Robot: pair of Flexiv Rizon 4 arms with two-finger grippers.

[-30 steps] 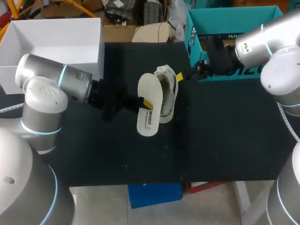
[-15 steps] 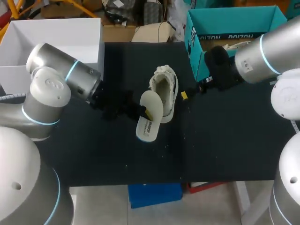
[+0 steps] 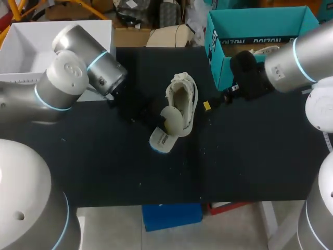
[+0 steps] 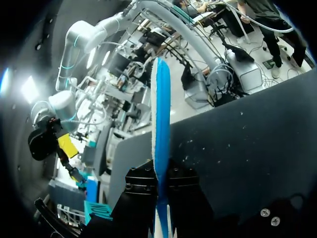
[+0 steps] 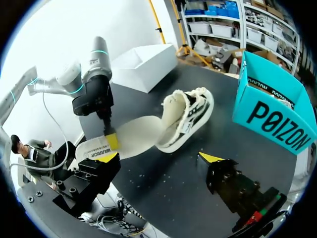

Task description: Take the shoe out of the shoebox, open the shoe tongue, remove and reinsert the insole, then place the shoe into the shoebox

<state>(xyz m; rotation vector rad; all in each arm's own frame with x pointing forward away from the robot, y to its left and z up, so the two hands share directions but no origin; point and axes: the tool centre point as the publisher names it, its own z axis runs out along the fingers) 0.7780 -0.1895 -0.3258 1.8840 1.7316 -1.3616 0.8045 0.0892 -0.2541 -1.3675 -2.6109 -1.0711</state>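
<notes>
Pinching the insole (image 5: 141, 133) flat between both fingers of the left gripper (image 5: 111, 142), near its printed end. From the left wrist, seen edge-on as a thin blade rising straight out of the closed jaws. Gripped by that end, presumably, to leave the other end free to lead into the shoe (image 3: 183, 101). Angling that free end down onto the shoe's opening; cannot tell whether already tucked inside or only resting on the rim. As for the shoe: out of the box, on the table (image 3: 250, 156) near its middle, upright on its sole with the opening facing up, a pose that suits a slanted entry from the left arm's side. Standing off with the right gripper (image 5: 157, 159), fingers spread wide and nothing between them, near the shoe on the shoebox (image 3: 260, 28) side. Probably placed there to steady the shoe or pin the tongue back should the insole drag it along. Judged to be mid-reinsertion, with the return to the teal shoebox at the table's far right corner not yet done. Risk worth watching — buckling of the soft insole against the lining rather than sliding in.
</notes>
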